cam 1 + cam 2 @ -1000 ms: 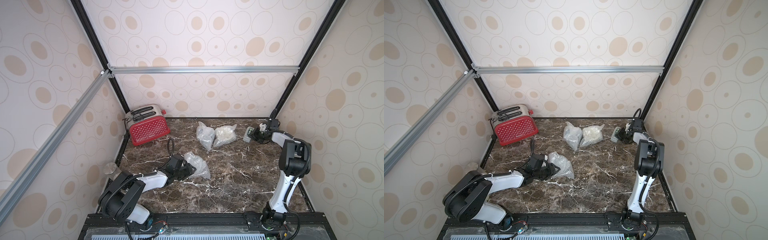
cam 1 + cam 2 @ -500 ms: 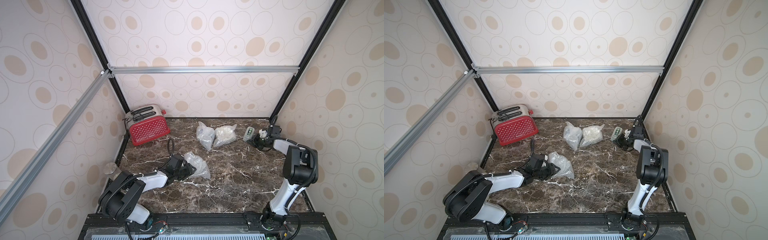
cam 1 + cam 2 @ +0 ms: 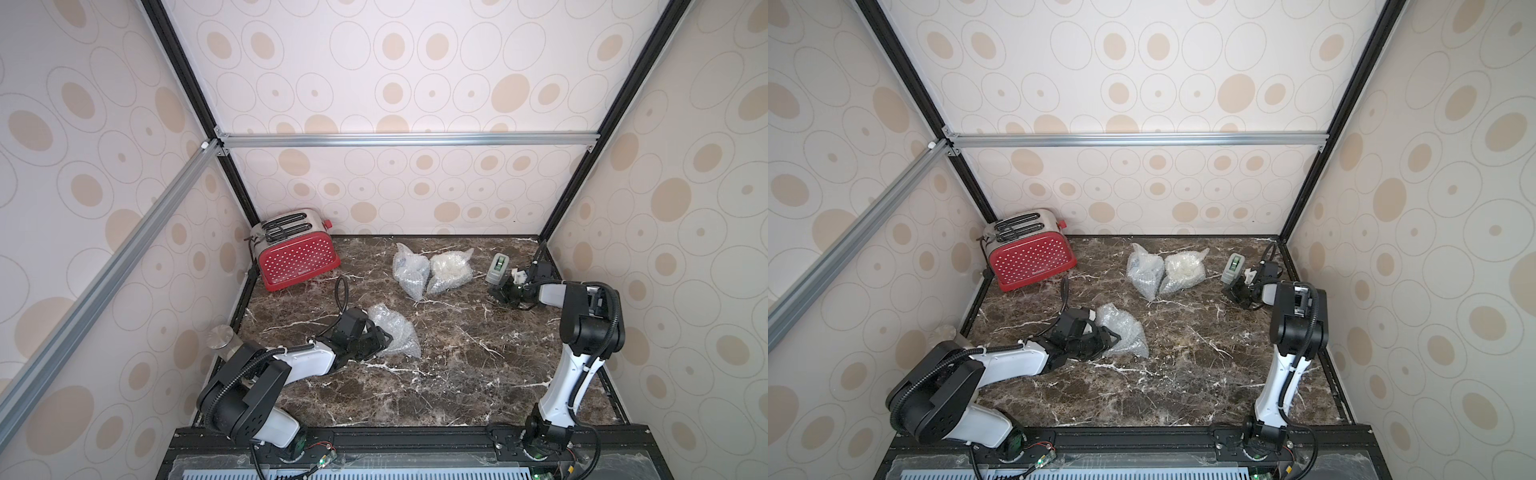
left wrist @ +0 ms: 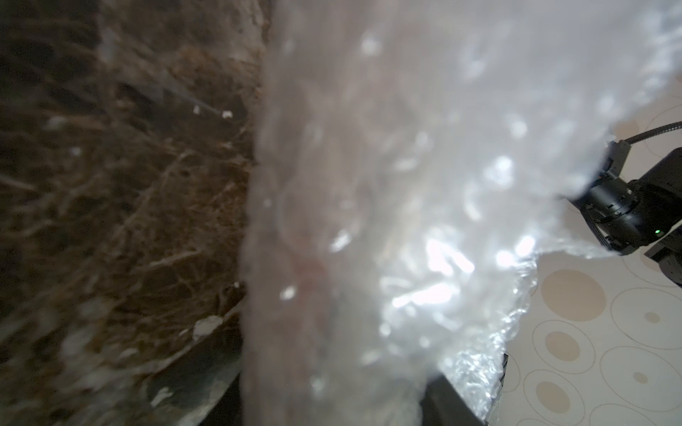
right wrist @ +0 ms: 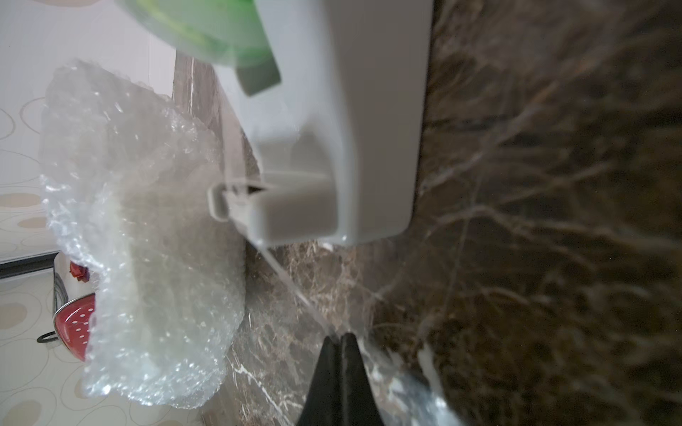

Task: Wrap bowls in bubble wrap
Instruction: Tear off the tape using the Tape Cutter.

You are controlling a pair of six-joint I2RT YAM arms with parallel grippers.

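In the right wrist view, tape [image 5: 291,281] is pinched by the shut right jaws, and in a top view, bubble wrap [image 3: 395,337] is held by the left jaws.

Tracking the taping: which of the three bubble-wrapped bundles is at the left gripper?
The lone bundle nearer the robot, in the left gripper; the other two lie together farther back.
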